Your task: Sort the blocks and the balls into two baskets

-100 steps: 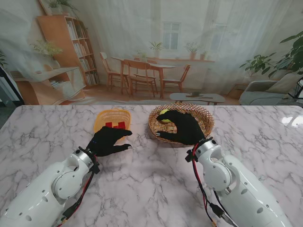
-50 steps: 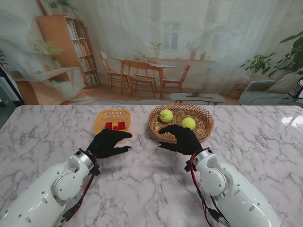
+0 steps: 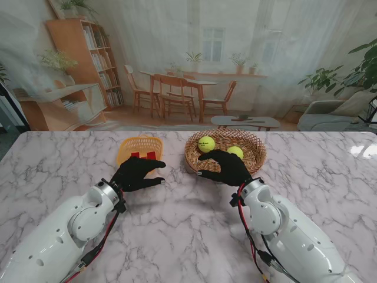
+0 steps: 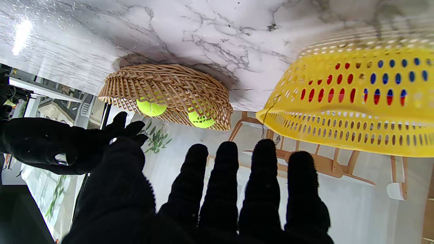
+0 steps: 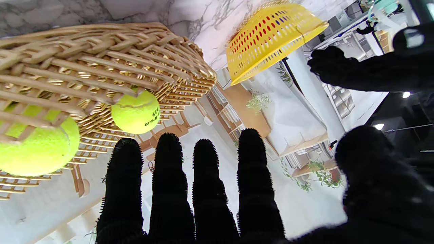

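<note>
Tennis balls, two: one [image 3: 206, 143] on the left side of the wicker basket [image 3: 254, 148], the other [image 3: 235, 151] toward its right, half hidden behind the right hand [image 3: 227, 167]. Both seen again through the weave from the left wrist [image 4: 151, 107] [image 4: 201, 119] and, close up, from the right wrist [image 5: 136, 113] [image 5: 35, 149].

Red blocks [image 3: 143, 155] in the yellow plastic basket [image 3: 140, 143], just left of the wicker basket; red and blue patches visible through the perforated wall [image 4: 342, 96]. Exact count of blocks not readable.

Right hand, black-gloved, over the near rim of the wicker basket, fingers apart and extended, nothing held; right-wrist view confirms four straight fingers [image 5: 168, 183] with empty air between them.

Left hand [image 3: 136, 173], also gloved, left of the wicker basket and just nearer to me than the yellow one, fingers spread [image 4: 223, 189], nothing held.

Both baskets standing on the marble table [image 3: 188, 224], near each other but apart. White forearms rising from the near corners.
</note>
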Controlling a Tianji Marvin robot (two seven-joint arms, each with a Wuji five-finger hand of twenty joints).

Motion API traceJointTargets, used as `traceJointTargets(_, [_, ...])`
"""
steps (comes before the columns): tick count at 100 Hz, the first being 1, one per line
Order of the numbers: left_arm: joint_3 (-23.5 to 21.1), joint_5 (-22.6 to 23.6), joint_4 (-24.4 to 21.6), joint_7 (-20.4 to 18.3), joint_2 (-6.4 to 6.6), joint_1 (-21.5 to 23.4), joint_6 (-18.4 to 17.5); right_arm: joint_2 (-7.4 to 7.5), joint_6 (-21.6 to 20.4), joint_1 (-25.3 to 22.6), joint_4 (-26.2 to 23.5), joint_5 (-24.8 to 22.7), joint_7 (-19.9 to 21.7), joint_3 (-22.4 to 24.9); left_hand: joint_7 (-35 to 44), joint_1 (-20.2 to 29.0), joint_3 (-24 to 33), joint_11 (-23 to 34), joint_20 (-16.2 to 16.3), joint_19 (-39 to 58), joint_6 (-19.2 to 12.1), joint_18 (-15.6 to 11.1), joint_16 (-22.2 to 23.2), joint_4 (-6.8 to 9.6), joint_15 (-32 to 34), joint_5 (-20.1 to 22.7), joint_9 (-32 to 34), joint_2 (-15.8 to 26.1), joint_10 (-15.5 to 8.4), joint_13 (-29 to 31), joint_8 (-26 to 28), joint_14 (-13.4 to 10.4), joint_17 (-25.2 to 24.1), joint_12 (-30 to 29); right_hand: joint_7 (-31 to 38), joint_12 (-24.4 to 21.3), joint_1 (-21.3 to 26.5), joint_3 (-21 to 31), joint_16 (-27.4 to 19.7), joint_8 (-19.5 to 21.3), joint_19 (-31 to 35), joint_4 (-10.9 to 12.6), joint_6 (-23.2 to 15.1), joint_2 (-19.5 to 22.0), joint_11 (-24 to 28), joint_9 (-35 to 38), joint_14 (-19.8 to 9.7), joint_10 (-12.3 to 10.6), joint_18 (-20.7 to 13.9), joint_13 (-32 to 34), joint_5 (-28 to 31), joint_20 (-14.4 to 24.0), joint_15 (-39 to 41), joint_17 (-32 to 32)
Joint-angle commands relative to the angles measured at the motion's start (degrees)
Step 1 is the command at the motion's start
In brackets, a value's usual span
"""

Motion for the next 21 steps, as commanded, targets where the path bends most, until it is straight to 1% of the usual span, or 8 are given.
traceJointTargets(1, [-0.32, 0.19, -0.25, -0.63, -0.10, 0.37, 0.22, 0.09, -0.23, -0.36, -0.21, -1.00, -0.19, 0.13, -0.03, -0.14, -1.47, 0.68, 1.19, -0.25, -0.29, 1.34, 0.21, -0.36, 0.15, 0.47, 0.23, 2.94, -0.37, 0.11, 0.00, -0.36, -0.96, 0.38, 0.43, 0.48, -0.67, -0.17, 1.31, 1.22, -0.55, 0.94, -0.46, 2.01, 0.96, -0.27, -1.41, -1.11, -0.22, -0.24, -0.81, 0.00, -2.85, -0.51])
traceJointTargets(10, [-0.86, 0.80, -1.01, -0.34, -0.06, 0.99, 0.11, 0.25, -0.09, -1.43, -1.27, -1.32, -0.09, 0.79, -0.03, -0.15, -1.48, 0.70, 1.18, -0.22, -0.31, 1.23, 0.20, -0.37, 0.14, 0.49, 0.31, 2.89, -0.41, 0.10, -0.01, -0.35, -0.91, 0.39, 0.41, 0.48, -0.62, -0.05, 1.31, 1.17, -0.61, 0.94, -0.38, 2.01, 0.92, -0.46, -1.40, -1.06, -0.18, -0.33, -0.90, 0.03, -2.88, -0.57])
traceJointTargets(21, [-1.45, 1.54, -2.00, -0.17, 0.02, 1.84, -0.18, 0.59, -0.23, -2.96, -2.77, -3.03, -0.62, 1.88, -0.04, -0.15, -1.48, 0.67, 1.16, -0.26, -0.31, 1.26, 0.20, -0.36, 0.15, 0.47, 0.30, 2.89, -0.35, 0.13, -0.02, -0.27, -0.96, 0.38, 0.44, 0.47, -0.58, -0.03, 1.31, 1.15, -0.65, 0.93, -0.41, 2.06, 0.92, -0.42, -1.31, -0.98, -0.11, -0.36, -0.82, 0.06, -2.90, -0.62])
